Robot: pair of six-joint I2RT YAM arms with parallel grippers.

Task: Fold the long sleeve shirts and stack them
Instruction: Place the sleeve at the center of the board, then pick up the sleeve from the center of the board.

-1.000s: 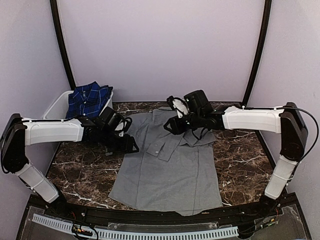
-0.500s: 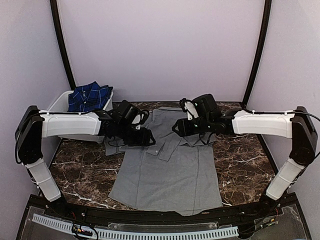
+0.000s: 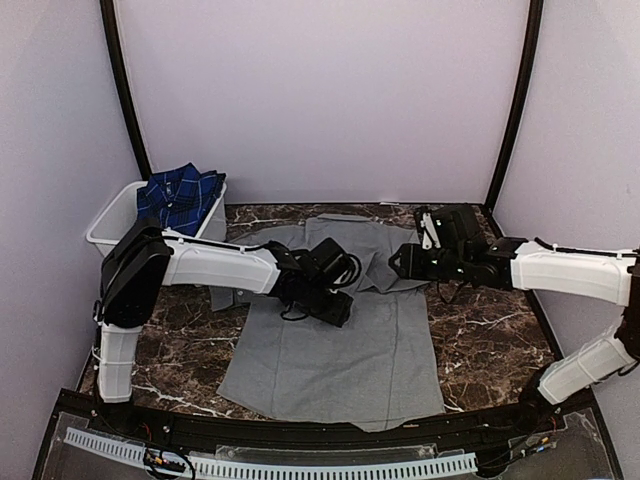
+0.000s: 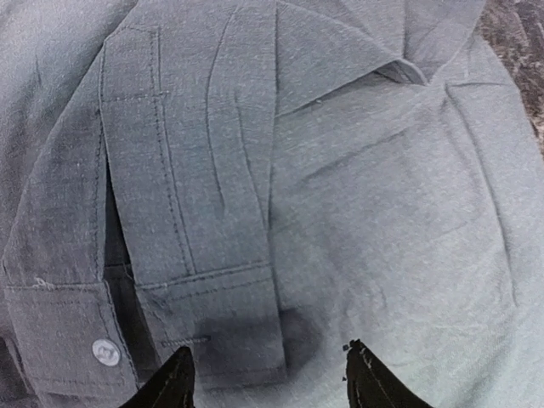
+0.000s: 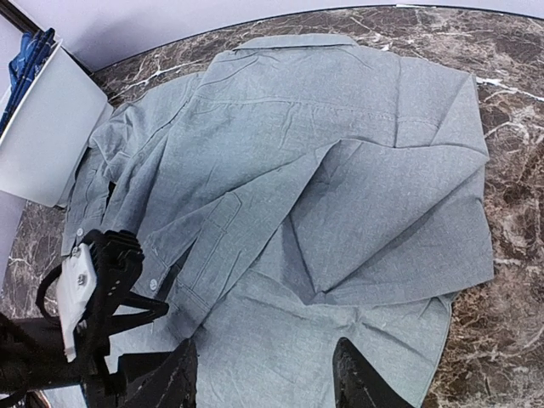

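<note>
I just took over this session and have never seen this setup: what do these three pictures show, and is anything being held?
Two robot arms are bolted at the near edge of a dark marble table; each ends in a two-finger tool. The wide picture comes from a fixed camera above and behind the arms. The other two come from wrist cameras, looking past each tool's own fingers. A grey shirt lies spread on the table, a sleeve folded across its body. A blue plaid shirt sits in a white tub at the far left. The left tool is open close over a sleeve cuff; the right tool is open higher over the shirt. Neither holds anything.
</note>
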